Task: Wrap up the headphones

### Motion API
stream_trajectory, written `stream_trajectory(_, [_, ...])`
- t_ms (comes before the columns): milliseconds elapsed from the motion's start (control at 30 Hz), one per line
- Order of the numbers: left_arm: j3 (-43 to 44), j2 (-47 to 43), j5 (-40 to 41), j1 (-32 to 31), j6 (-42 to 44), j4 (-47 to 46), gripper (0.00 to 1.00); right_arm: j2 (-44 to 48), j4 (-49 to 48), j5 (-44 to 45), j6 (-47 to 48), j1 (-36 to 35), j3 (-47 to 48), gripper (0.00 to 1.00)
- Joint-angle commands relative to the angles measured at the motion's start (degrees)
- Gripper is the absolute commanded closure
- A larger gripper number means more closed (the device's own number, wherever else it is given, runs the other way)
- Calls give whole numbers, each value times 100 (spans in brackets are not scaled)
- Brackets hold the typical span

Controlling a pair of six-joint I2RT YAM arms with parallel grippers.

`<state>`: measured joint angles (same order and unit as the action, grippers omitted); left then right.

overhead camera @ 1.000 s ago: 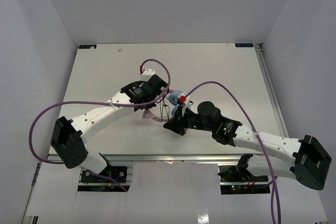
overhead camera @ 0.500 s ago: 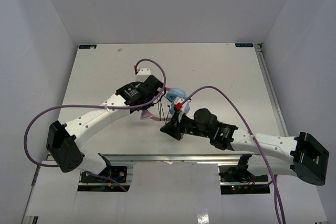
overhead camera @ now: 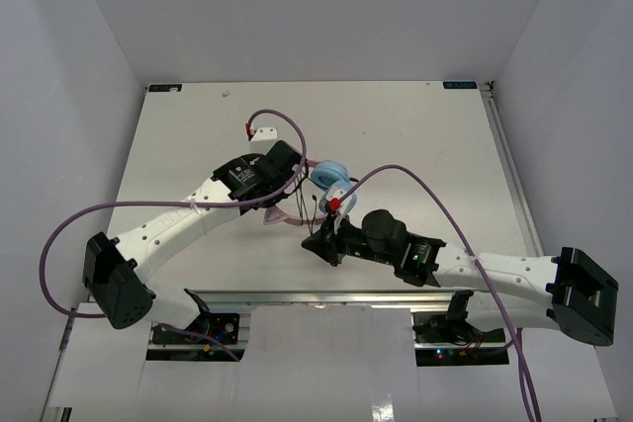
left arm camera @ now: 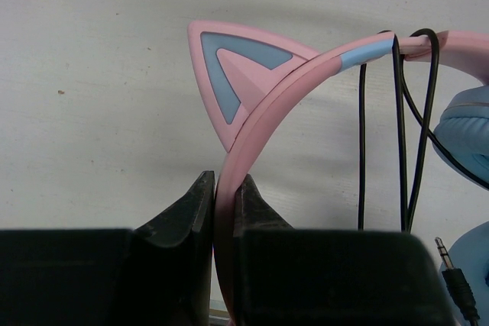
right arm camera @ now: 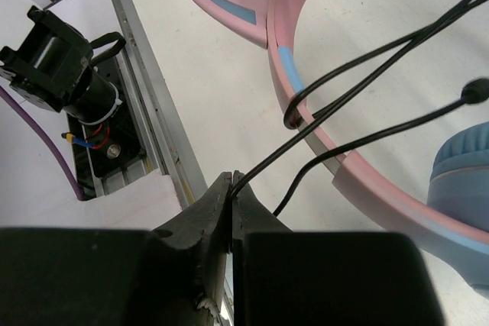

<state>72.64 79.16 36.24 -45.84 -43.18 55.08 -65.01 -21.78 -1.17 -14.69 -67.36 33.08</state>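
The right gripper, jaws pressed together on the thin black cord, is drawing it toward the near edge of the table, having slid nearer and leftward within the last second. The left gripper is pinching the pink headband below the cat ear, steadying the headphones mid-table. Cord loops are already draping the headband, so another turn is probably tightening.

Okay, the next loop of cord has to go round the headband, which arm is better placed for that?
Right. The right gripper is pinched shut on the black cord, so it can likely lead it round. The left gripper clamps the pink headband and serves as anchor.
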Motion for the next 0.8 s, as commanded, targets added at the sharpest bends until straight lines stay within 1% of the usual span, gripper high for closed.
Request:
stream_trajectory(0, [131, -414, 647, 172, -453, -500, 100, -51, -201, -241, 92, -267, -14, 89])
stream_trajectory(133, [154, -453, 665, 172, -472, -464, 100, -81, -160, -133, 116, -321, 22, 89])
stream_trajectory(233, [166, -499, 689, 178, -511, -439, 100, -150, -155, -97, 139, -346, 32, 91])
stream_trajectory(367, [171, -569, 744, 173, -552, -419, 100, -223, -152, -3, 133, -402, 32, 92])
stream_trajectory(567, [154, -634, 757, 172, -593, -417, 100, -352, -151, 306, 96, -432, 23, 89])
stream_trajectory(767, [163, -707, 823, 181, -664, -401, 100, -433, -186, 352, 81, -479, 5, 87])
